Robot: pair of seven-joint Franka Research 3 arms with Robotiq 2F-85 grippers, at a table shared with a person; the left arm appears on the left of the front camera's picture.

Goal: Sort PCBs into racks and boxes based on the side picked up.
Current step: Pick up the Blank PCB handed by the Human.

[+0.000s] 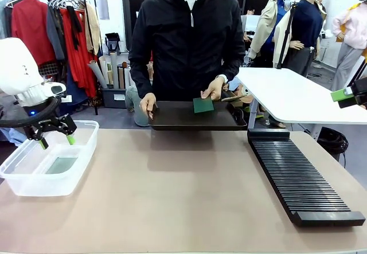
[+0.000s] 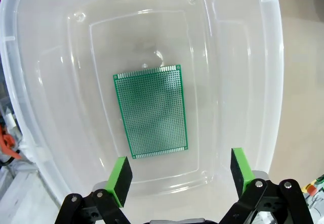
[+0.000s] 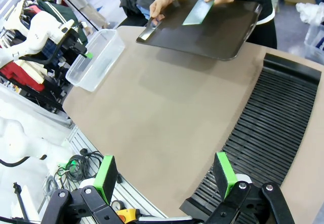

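Front view: the left gripper [image 1: 57, 141] is seen at 9 o'clock of the table [image 1: 172, 202], held over the clear box [image 1: 23, 186] with its pads spread apart and nothing clamped between them. A light green PCB [image 1: 60, 164] is laid flat on the box floor. Its gridded face is shown uppermost in the left wrist view, where the board is framed just beyond the fingertips. At 12 o'clock a dark tray [image 1: 178, 119] is held by a person, and a second PCB [image 1: 203, 105] is held at the tray's far side by one hand [image 1: 215, 88]. The black rack [image 1: 298, 174] is laid at 3 o'clock. In the right wrist view the right gripper [image 3: 166, 173] is seen over the table's edge by the rack's near end, jaws parted, nothing gripped.
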